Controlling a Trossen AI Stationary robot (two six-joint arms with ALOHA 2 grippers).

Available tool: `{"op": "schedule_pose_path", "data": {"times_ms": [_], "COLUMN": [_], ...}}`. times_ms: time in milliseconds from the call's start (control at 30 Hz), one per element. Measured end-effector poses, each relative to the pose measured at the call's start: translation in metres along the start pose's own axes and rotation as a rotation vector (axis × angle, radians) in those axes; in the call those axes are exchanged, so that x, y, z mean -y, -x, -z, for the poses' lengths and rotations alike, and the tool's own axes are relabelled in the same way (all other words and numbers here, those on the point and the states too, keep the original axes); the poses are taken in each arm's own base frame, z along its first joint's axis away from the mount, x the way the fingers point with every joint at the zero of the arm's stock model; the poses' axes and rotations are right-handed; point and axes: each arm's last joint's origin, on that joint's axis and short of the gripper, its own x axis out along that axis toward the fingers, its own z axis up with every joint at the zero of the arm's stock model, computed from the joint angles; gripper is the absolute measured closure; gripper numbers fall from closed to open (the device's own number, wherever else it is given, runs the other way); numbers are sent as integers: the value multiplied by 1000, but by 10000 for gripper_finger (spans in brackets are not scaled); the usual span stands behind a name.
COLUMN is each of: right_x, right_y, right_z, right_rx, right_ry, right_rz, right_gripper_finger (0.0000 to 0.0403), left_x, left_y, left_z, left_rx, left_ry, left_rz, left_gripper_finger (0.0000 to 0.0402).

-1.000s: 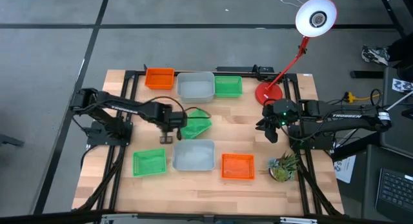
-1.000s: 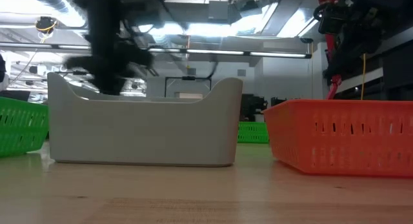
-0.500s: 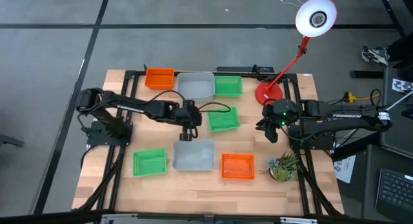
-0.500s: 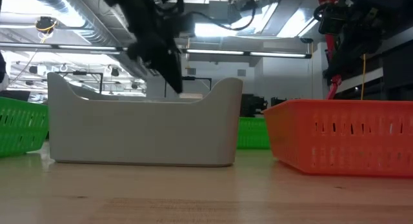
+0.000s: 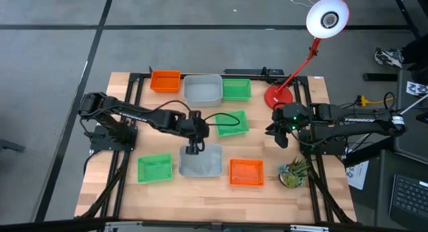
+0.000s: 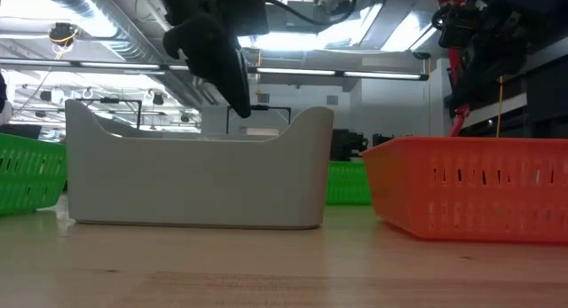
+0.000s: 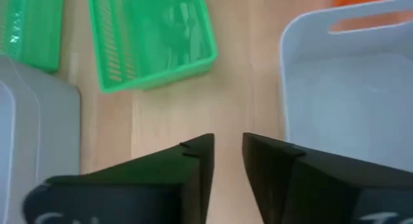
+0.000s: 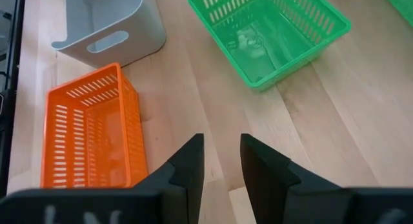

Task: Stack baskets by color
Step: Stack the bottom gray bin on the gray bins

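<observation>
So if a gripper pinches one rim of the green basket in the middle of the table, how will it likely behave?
The green basket looks thin and mesh-sided, so probably light. Its open-slotted walls may flex slightly under a pinch. Gripped by one rim, it would likely hang tilted.

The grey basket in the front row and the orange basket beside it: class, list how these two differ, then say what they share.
The grey basket has solid, smooth walls with raised ends; the orange basket has slotted mesh walls and a level rim. In the low view the grey basket stands taller than the orange one. The left hand hovers at the grey basket's edge; no hand is near the orange basket. Both are rectangular, upright, empty and on the table.
</observation>
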Motion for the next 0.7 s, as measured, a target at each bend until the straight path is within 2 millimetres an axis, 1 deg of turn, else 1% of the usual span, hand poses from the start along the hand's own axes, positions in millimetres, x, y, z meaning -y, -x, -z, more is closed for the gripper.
{"op": "schedule_pose_path", "data": {"times_ms": [133, 267, 333, 467, 600, 700], "right_x": [0, 1, 1, 1, 1, 1], "right_y": [0, 0, 0, 0, 0, 0], "right_z": [0, 2, 2, 3, 3, 4], "right_rx": [-5, -19, -23, -33, -35, -37], "right_ry": [-3, -2, 2, 19, 19, 21], "right_rz": [1, 7, 8, 11, 11, 12], "right_gripper_finger": [303, 303, 303, 303, 303, 303], "left_x": [0, 3, 4, 6, 10, 13], "left_y": [0, -1, -3, -14, -22, -24], "left_z": [-3, -2, -2, 2, 3, 2], "left_rx": [27, 20, 14, -22, -40, -30], "left_ry": [9, 23, 28, 39, 77, 88], "left_rz": [14, 30, 42, 46, 120, 142], "left_gripper_finger": [296, 281, 279, 278, 278, 278]}}
